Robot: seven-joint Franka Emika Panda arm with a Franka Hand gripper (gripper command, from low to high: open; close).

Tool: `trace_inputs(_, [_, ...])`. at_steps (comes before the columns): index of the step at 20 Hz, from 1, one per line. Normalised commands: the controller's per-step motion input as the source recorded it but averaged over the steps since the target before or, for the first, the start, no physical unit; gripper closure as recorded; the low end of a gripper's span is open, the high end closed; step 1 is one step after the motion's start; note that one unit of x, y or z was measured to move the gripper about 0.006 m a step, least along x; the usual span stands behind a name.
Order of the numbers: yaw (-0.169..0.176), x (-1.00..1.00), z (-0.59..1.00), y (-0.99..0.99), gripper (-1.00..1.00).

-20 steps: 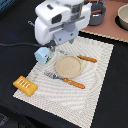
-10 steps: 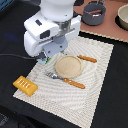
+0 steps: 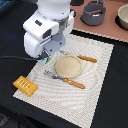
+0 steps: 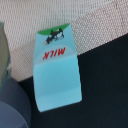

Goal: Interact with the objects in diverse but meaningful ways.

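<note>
pale blue carton (image 4: 56, 72) now under arm (image 3: 47, 32)

A black tabletop (image 3: 20, 112) fills the near side and the exterior view's left. A pale woven placemat (image 3: 95, 95) with fine stripes lies across its middle, set at an angle. Beyond it, on the far side, runs a reddish-brown surface (image 3: 112, 35). The light is soft and even, with faint shadows on the mat.
</note>
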Motion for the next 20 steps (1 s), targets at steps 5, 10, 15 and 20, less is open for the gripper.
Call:
trace_inputs(5, [0.038,-0.33,-0.31,-0.01,-1.0])
trace_inputs(10, [0.016,-0.42,-0.36,-0.1,-1.0])
trace_inputs(15, [0.01,-0.55,-0.31,-0.12,-1.0])
trace_inputs(20, [0.016,-0.63,-0.12,0.0,-1.0])
